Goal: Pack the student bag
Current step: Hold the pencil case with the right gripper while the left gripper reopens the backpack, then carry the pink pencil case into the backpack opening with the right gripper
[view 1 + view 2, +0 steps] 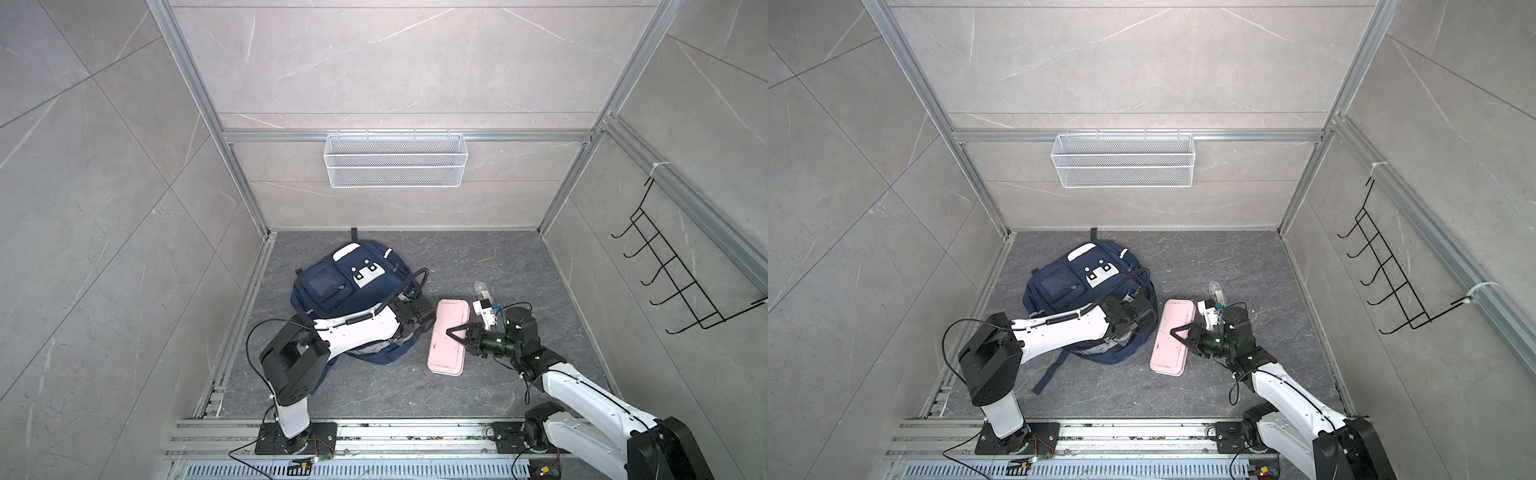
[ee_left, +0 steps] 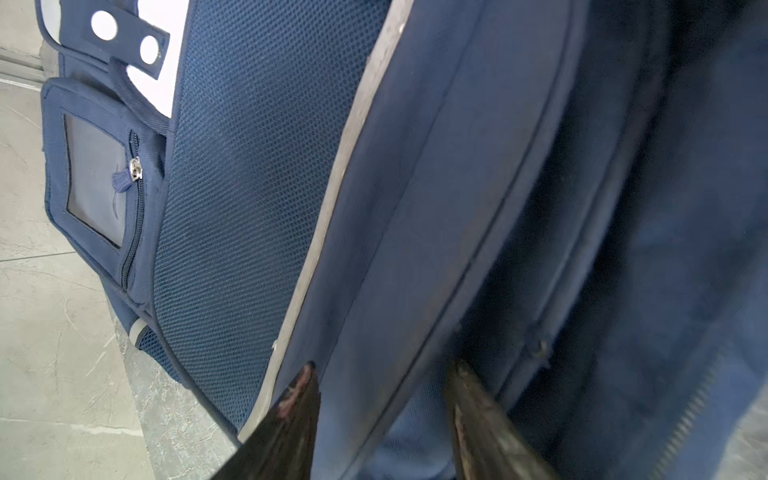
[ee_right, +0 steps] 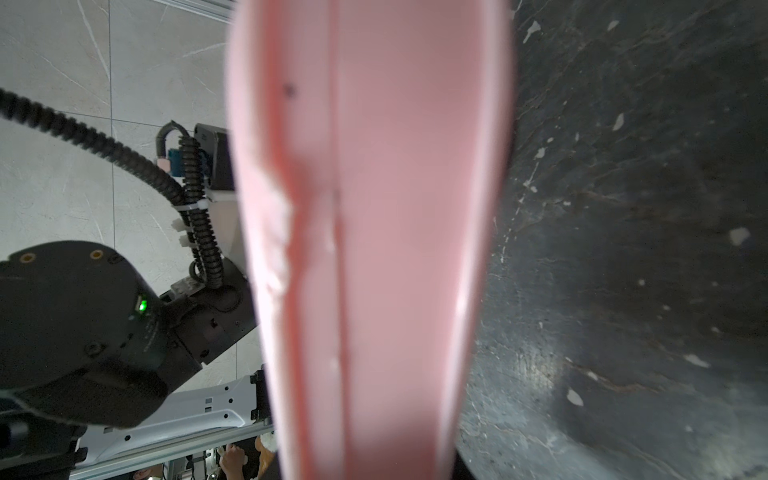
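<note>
**Q:** What have your jaws got?

**Me:** My right gripper (image 1: 451,332) is clamped on the long edge of a pink case (image 1: 446,353). Whether the case clears the dark table (image 1: 498,266) I can't tell. My left gripper (image 2: 382,370) pinches a padded flap of the student bag (image 1: 345,286). The bag lies front pockets upward, just beside the case on my left side.

**Q:** Which step is this?

**Me:** Loading, I judge: 1 arm holds the bag, the other brings the case.

**Q:** And next?

**Me:** Lift the flap wider, then slide the case in, long side first. I can't see how wide the opening is, so it may snag.
</note>
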Motion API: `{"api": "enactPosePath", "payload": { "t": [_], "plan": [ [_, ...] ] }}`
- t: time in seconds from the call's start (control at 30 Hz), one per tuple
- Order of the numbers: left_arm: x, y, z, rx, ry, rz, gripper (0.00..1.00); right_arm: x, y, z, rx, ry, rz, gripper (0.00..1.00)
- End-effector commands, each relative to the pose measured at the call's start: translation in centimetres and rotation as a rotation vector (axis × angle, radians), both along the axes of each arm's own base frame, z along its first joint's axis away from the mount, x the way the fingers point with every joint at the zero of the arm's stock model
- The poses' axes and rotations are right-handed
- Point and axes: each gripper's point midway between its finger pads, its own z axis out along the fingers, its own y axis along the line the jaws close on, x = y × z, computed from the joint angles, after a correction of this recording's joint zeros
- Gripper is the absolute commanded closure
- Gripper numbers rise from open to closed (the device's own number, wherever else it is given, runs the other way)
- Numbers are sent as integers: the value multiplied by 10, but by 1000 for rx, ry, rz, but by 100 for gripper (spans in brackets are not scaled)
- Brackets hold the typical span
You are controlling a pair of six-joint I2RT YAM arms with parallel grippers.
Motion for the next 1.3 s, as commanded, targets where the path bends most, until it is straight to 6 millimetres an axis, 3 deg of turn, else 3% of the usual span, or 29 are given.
{"api": "enactPosePath", "payload": {
  "t": [0.0,0.17,0.37,0.5,0.63,0.8,1.0,1.27],
  "plan": [
    [12,4,3,52,-22,12,51,0,4,13,29,-41,18,76],
    [17,-1,14,25,-33,5,76,1,4,14,31,-43,15,77],
    [30,-9,55,-28,-87,-14,100,5,7,21,61,-62,7,78],
    [42,-11,94,-84,-151,-17,100,8,11,23,66,-68,2,78],
    [59,1,129,-205,-172,31,100,13,24,26,70,-76,6,79],
    [60,1,173,-362,-208,4,100,26,44,33,88,-79,1,80],
    [51,-2,196,-502,-183,-22,100,57,84,44,142,-88,6,82],
    [54,-4,212,-607,-159,-5,100,106,137,32,190,-46,-39,81]
  ]
}}
